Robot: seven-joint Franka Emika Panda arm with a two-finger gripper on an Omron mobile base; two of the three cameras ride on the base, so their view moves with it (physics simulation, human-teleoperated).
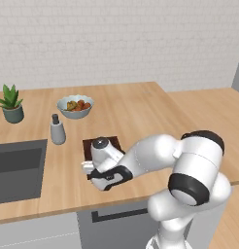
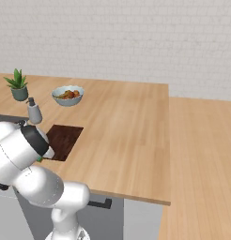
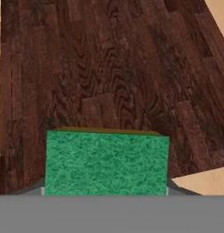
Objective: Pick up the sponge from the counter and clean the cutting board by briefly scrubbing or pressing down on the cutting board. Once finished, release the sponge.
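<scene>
i have the pincer (image 3: 105, 193) clenched on the sponge (image 3: 107, 163), directly over the cutting board (image 3: 109, 77) spread ahead and beneath it. to scrub well i'd press straight down, flat, keep strokes short, staying inside the board's edges.

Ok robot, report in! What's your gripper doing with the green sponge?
Gripper low over cutting board, fingers hidden behind sponge. Sponge appears held, grip unconfirmed. Soap bottle stands off the board, not in the way.
</scene>
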